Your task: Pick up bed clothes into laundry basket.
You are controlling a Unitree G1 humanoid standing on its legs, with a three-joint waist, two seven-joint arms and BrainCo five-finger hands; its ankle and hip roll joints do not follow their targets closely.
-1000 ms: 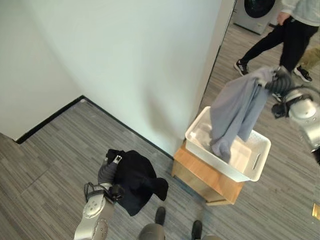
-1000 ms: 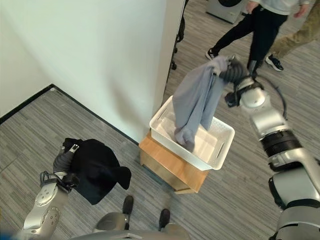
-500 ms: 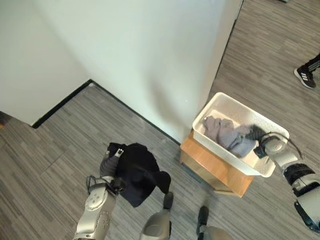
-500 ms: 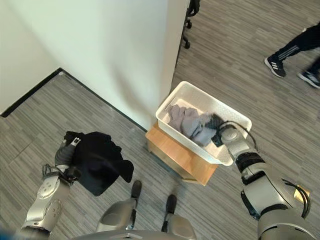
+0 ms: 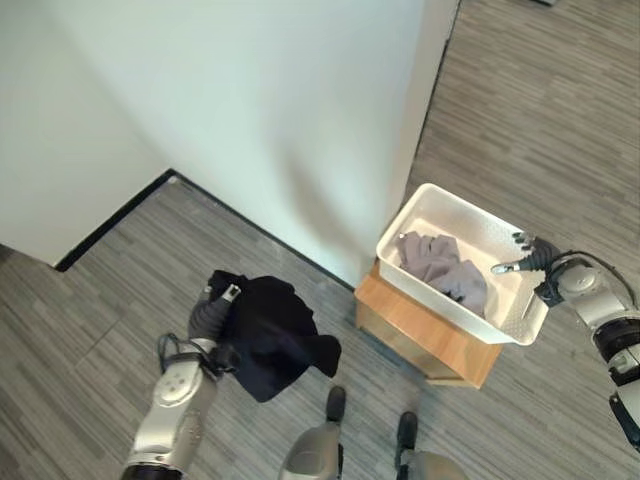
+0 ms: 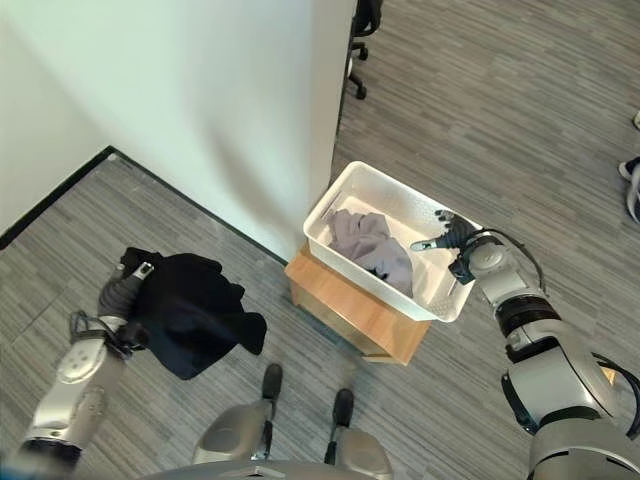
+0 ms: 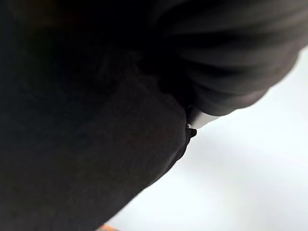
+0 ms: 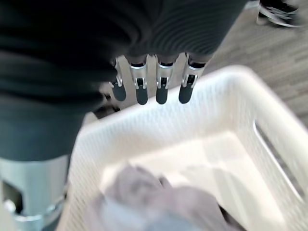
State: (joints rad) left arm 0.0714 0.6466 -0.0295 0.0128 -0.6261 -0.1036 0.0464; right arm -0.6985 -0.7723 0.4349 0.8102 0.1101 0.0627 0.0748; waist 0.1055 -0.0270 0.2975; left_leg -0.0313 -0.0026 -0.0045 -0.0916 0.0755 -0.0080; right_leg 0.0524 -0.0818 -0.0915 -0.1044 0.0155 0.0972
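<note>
Wall (image 5: 250, 110): pale, plain, beyond the left hand; grey plank floor (image 5: 100, 330) below.

Wooden stand (image 5: 420, 335): under the basket, below the right hand.

Laundry basket (image 5: 445, 205): white, perforated, slot handle at the end nearest the right hand. Sits on the stand.

Black garment (image 5: 272, 335): draped over and hanging from the left hand (image 5: 210, 320); the cloth hides most of the fingers, but the hand is closed and grips it. Not yet in the basket.

Grey garment (image 5: 445, 272): crumpled inside the basket, just beside the right hand, apart from it. A second ago it hung from that hand above the basket; half a second ago the hand was down in the basket with it. Now released: first item delivered.

Right hand (image 5: 528, 257): over the basket's rim, fingers (image 8: 161, 79) straight and spread, holding nothing.

Judgement: one piece deposited, the black one remaining; the left hand's load is likely next.

Writing or labels: none legible.
</note>
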